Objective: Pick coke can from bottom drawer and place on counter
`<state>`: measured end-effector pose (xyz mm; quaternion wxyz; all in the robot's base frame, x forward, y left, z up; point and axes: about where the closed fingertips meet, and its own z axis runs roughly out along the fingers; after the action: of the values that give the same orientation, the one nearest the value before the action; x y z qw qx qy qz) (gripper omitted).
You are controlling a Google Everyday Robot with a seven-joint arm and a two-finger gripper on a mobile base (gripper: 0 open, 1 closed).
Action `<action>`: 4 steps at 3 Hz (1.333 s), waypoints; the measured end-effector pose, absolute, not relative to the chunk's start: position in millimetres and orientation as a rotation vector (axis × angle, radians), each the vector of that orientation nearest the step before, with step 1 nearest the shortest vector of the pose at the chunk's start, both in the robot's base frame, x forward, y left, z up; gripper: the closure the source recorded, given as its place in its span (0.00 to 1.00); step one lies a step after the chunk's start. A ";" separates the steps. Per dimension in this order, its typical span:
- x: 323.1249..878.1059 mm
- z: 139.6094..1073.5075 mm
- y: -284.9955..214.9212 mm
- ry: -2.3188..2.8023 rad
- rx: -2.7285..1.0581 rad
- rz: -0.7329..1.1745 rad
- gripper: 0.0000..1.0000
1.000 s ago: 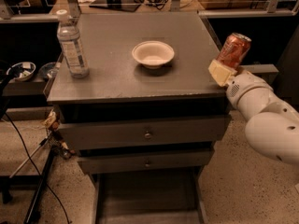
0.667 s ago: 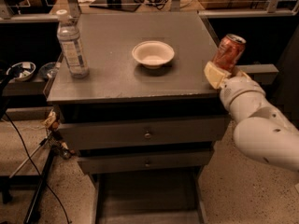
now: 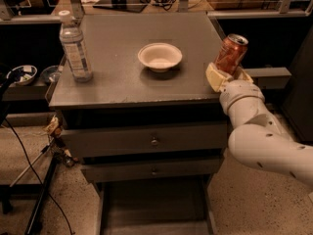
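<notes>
Camera view: gripper (image 3: 228,76) clamped on the lower body of a tilted red can (image 3: 231,52), just beside the right edge of the worktop (image 3: 117,53); light, slick and thin-walled, it probably dents if squeezed hard.

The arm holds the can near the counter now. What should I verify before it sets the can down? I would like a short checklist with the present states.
1. Coke can gripped by the gripper: ok.
2. Can upright: not ok, it tilts slightly.
3. Can over the counter: not ok, it hangs at the right edge.
4. Free spot right of the white bowl: ok.
5. Water bottle out of the way: ok, far left.
6. Can out of the bottom drawer: ok.
</notes>
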<state>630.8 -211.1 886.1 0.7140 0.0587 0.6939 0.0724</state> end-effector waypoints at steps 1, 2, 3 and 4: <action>630.5 883.5 -208.6 1.537 0.136 0.146 1.00; 620.4 866.5 -197.7 1.534 0.092 0.086 1.00; 620.3 865.5 -196.9 1.534 0.092 0.079 1.00; 620.7 859.7 -192.3 1.532 0.097 0.051 1.00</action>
<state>620.7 -192.3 859.7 0.7193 0.0439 0.6930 0.0231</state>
